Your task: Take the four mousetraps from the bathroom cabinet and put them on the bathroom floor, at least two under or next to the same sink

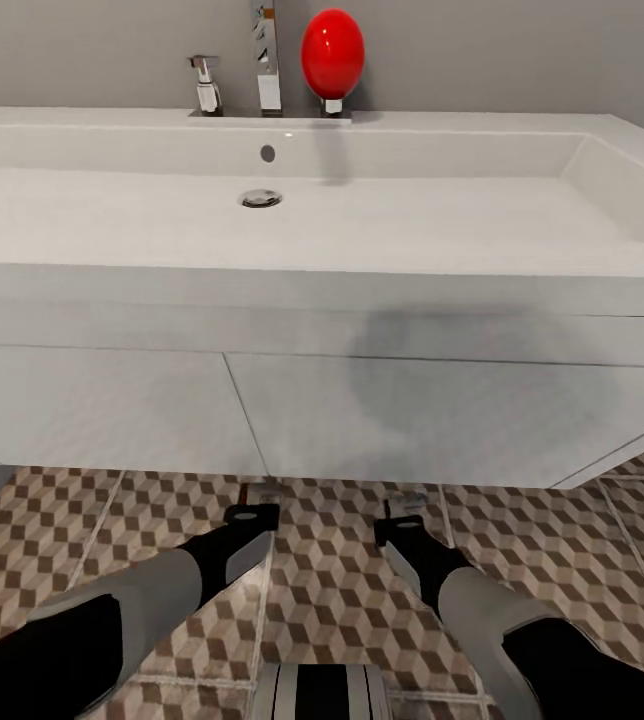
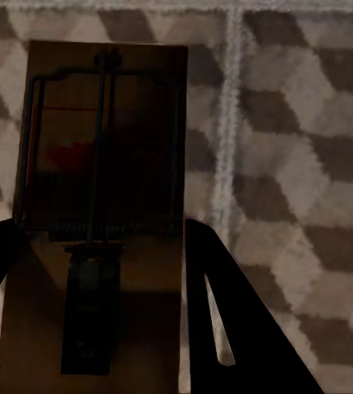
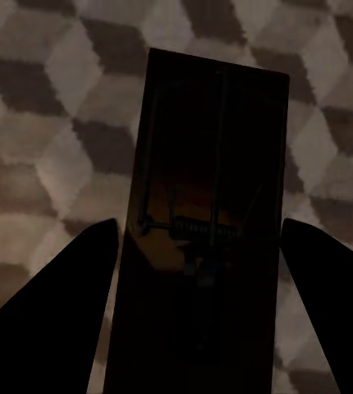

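Holding: left claw [image 1: 258, 512], lower centre-left of the head view, appears clenched on a trap [image 2: 98, 213] between its fingers [image 2: 226, 328]; in the head view that trap [image 1: 262, 492] peeks out just past the claw.
Right claw [image 1: 399, 520]: lower centre-right, fingers [image 3: 61, 304] either side of a second trap [image 3: 205, 222], apparently gripping it; its tip [image 1: 407, 497] shows past the claw.
Sink [image 1: 322, 330]: fills the upper and middle frame; both claws sit just below its front edge.
Floor [image 1: 332, 590]: cube-pattern tiles under both traps; contact with them cannot be told.
Risk: release from height, so a trap bounces or flips away from the sink.
Risk: arms reaching further in, striking the sink's underside.
Risk: wire bars snagging a finger on release.
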`<state>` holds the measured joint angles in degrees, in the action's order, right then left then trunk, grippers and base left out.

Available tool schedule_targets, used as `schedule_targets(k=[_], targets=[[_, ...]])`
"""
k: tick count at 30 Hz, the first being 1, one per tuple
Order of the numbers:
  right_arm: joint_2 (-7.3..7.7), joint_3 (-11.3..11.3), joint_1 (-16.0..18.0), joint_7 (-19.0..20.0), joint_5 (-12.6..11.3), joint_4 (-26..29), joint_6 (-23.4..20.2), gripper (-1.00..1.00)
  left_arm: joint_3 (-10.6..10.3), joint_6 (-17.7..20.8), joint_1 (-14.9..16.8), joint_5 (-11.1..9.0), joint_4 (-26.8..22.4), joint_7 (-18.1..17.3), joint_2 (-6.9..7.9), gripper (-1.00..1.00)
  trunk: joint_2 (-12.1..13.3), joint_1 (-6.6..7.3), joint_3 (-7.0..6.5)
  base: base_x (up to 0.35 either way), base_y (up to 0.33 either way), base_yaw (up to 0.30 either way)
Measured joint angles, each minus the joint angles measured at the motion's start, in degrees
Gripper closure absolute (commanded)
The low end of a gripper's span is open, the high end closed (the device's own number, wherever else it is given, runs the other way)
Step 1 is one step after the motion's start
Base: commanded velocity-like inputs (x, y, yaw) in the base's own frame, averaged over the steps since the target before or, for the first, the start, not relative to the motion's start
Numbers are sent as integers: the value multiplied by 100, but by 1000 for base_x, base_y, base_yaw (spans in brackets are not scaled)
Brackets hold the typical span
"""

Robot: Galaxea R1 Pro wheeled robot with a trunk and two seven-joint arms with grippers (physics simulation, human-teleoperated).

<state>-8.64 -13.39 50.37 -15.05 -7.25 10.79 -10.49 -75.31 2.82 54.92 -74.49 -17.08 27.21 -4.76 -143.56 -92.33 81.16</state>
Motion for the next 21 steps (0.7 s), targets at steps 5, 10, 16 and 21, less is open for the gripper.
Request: schedule_targets(k=[5,10,16,21], targets=[[25,8,307,-353,-12,1,-399,100,5,44,296,-27,45,-10,-42,100,0,0,0,0,0,0],[35,19,547,-413,-45,-2,-526,100,5,480,532,-6,79,-13,-96,100,0,0,0,0,0,0],[30,50,676,-435,-104,-11,-1010,100,19,811,693,-41,371,-21,-96,100,0,0,2,0,0,0],[43,52,695,-432,-97,-37,-1160,100,227,810,684,-37,513,-291,-109,100,-1,1,2,0,0,0]])
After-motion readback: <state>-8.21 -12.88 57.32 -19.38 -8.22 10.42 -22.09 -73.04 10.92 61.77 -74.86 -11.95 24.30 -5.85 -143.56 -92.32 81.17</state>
